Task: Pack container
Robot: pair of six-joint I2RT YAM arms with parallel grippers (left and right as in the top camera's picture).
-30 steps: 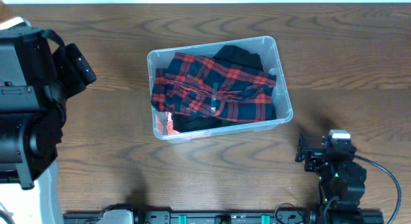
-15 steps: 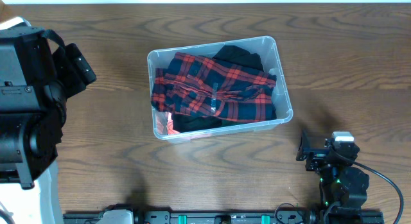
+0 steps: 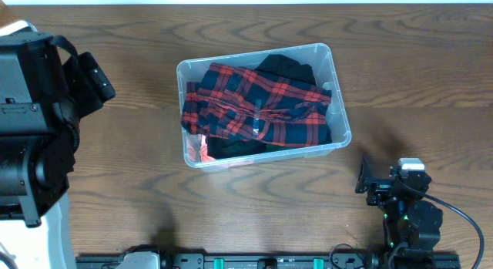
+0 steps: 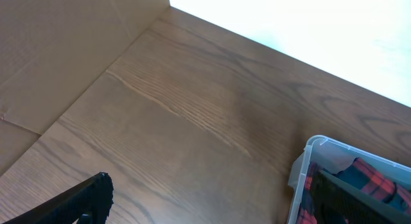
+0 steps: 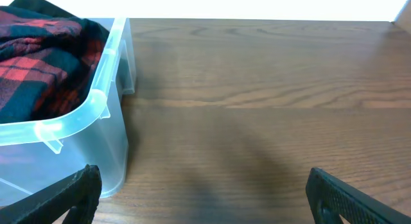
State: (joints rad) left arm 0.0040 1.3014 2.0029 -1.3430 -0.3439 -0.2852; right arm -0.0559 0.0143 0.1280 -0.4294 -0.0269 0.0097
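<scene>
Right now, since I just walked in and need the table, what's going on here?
Nothing is being handled. The clear container holds a red plaid shirt over a black garment. The left gripper and right gripper are both open, empty and apart from it.

Reading as a robotics lab bench: wood-grain worktop [image 3: 231, 207] carrying a black mounting rail [image 3: 308, 261] along its near edge, robot arm [image 3: 404, 215] sitting at the near-right corner, cardboard panel [image 4: 51, 51] standing along the left edge.
</scene>
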